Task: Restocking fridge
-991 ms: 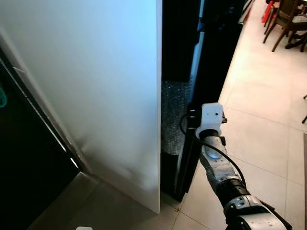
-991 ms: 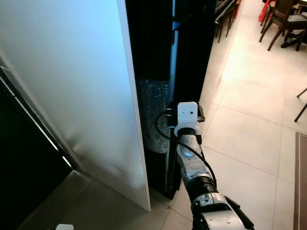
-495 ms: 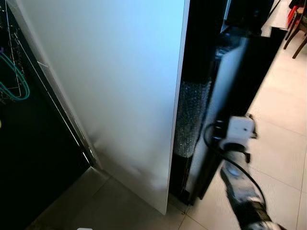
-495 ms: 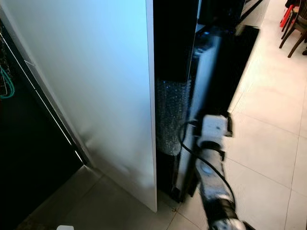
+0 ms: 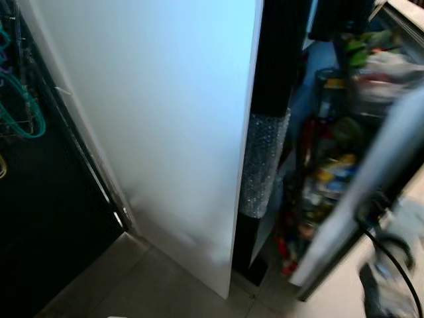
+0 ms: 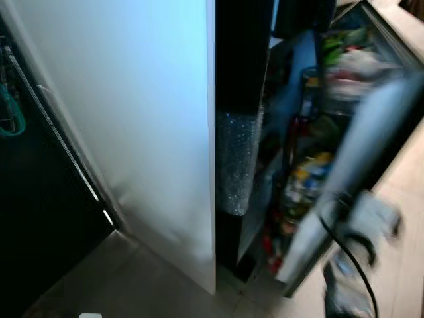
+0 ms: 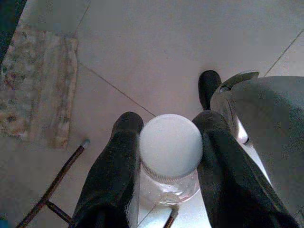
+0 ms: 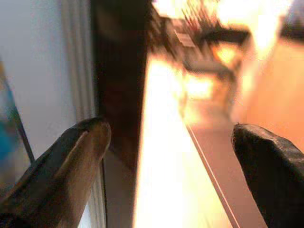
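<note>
The fridge door (image 5: 361, 199) is standing partly open, swung out to the right of the white panel (image 5: 159, 119) that is taking up the middle of the head views. Between the panel and the door, the door shelves (image 5: 324, 172) are showing a blurred crowd of bottles and packets too smeared to count. The right end effector (image 8: 171, 161) is sitting at the door's outer edge, far from the panel, with its two black fingers (image 8: 76, 152) spread wide apart and nothing between them; the bright room outside the fridge is glowing past them. The right arm (image 6: 351, 265) is blurring low beside the door.

The left end effector (image 7: 166, 156) is hanging over the tiled floor (image 7: 156, 42), away from the panel, and is clamped on one clear jar (image 7: 170, 164) with a white lid (image 7: 171, 145), one finger pressing each side just under the lid. A patterned mat (image 7: 35, 85) is lying on the floor beyond it.

The step in hand looks to be getting the door wide enough to load. To do it well, the right end effector should be pushing along the door edge smoothly, keeping clear of the shelves so nothing is knocked loose, while the left is holding the jar upright and steady until a free shelf spot is visible.

Counted: one jar, one lid, one door, one mat, two end effectors.
</note>
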Controlling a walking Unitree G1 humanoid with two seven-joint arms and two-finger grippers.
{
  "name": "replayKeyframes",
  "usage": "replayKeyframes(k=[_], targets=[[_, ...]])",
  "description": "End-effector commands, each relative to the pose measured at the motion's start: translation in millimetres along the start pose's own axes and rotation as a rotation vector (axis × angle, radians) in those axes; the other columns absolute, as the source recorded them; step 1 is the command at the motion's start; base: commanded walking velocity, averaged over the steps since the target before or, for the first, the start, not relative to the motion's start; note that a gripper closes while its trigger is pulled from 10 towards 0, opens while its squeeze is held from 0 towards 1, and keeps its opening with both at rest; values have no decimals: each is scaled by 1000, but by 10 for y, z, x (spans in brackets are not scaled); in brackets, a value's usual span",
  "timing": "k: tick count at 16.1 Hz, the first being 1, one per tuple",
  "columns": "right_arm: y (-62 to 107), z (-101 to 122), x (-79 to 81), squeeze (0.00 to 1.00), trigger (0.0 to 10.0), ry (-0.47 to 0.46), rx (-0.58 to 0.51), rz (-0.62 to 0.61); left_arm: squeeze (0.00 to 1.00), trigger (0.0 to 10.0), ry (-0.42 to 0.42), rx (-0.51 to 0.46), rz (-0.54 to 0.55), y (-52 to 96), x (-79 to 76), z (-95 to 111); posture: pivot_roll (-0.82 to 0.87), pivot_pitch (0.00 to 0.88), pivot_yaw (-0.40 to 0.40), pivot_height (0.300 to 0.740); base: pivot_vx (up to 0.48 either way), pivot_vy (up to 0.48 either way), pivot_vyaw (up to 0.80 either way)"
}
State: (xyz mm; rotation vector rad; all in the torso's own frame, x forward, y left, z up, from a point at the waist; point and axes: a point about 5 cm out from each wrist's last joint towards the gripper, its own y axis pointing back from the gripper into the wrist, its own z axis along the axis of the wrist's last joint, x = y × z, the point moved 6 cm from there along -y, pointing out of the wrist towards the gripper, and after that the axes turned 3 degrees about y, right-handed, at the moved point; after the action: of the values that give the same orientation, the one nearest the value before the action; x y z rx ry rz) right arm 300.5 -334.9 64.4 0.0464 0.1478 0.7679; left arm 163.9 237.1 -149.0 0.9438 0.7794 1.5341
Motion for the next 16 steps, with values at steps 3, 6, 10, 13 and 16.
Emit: replayKeyframes(k=[3,6,10,13,16], targets=[[44,-441,-90,0,10000,-5,163,20,0,10000,-28,9,-8,3,-24,-31,-40,0,8,740,0,0,0],[205,-1021,18,0,10000,39,380,174,0,10000,-36,7,-13,2,-32,-24,-53,0,14,740,0,0,0],[895,-1963,-144,0,10000,305,736,374,0,10000,-53,9,-21,2,-35,-25,-51,0,24,740,0,0,0],[1205,-2152,-22,0,10000,446,778,564,0,10000,-64,20,-22,5,-23,-51,-42,0,28,740,0,0,0],[1336,-2184,141,0,10000,350,798,596,0,10000,-81,31,-29,9,-23,-83,-43,0,33,740,0,0,0]])
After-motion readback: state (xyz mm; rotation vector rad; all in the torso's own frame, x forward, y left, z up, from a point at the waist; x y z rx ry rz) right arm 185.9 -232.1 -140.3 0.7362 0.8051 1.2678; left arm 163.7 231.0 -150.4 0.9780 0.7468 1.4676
